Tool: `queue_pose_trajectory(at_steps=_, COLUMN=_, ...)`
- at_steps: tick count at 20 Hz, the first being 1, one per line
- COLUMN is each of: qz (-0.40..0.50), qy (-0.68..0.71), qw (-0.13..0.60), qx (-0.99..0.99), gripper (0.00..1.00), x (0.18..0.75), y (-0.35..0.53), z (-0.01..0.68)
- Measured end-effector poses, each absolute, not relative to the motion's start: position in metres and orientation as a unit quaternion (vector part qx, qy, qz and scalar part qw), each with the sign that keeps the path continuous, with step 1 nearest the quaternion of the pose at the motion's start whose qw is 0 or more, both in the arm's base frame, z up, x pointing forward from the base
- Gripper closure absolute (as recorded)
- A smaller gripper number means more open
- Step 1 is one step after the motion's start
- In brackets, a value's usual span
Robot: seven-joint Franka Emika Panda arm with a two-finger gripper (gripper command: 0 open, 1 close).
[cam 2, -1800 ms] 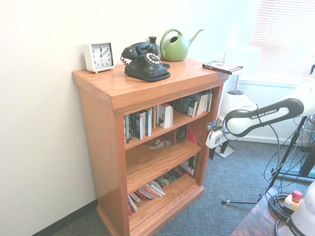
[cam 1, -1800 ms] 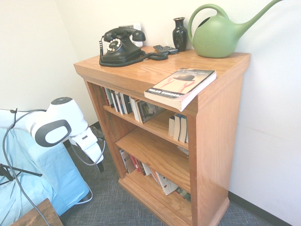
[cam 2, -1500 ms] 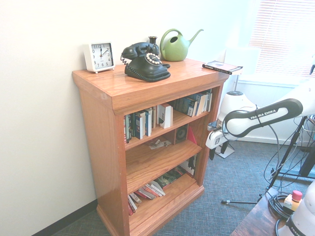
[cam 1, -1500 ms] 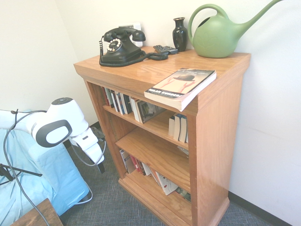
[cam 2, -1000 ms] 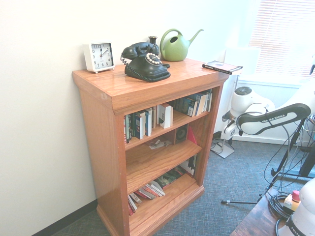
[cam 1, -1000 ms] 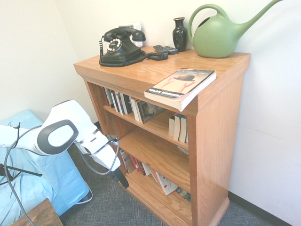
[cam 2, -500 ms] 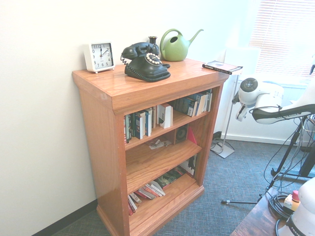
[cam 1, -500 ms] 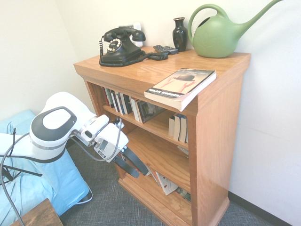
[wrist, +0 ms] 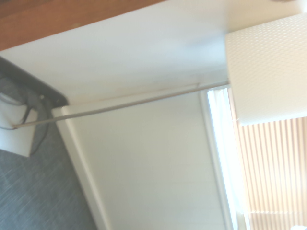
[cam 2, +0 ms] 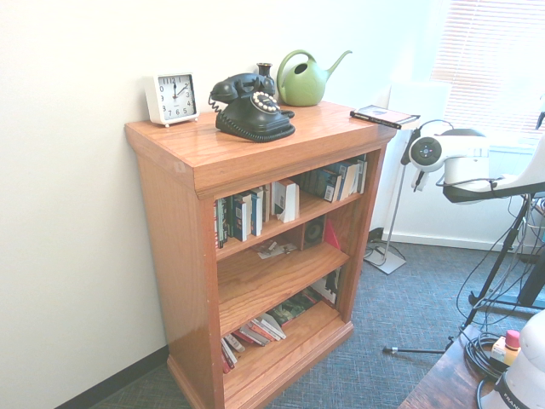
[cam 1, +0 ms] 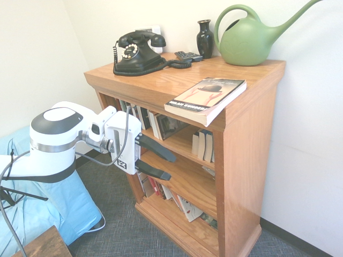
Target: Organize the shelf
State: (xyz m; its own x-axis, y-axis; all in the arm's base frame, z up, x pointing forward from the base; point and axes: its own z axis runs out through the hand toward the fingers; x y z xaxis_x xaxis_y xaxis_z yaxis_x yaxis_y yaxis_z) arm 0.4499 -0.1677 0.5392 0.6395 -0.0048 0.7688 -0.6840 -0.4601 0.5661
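My end effector [cam 1: 167,166], fully open and empty, points toward the bookcase [cam 1: 249,160]; a paperback [cam 1: 206,96] overhangs the top board's edge, near the watering can [cam 1: 247,43].

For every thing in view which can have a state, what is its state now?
Claw: open, holding nothing
Telephone: handset on the cradle
Paperback: closed, lying flat, jutting past the top board's edge
Watering can: upright
Vase: upright
Clock: standing, face visible
Bookcase: open-fronted, books on its shelves
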Motion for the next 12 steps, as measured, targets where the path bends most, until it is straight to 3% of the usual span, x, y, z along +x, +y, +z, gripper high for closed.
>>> queue_pose_trajectory(at_steps=7, qz=0.398, qy=-0.197, qw=0.5, qx=0.744, gripper=0.0, x=0.462, y=-0.175, z=0.581)
queue_pose_trajectory(at_steps=12, qz=0.428, qy=-0.141, qw=0.479, qx=0.753, gripper=0.0, x=0.484, y=-0.155, z=0.587)
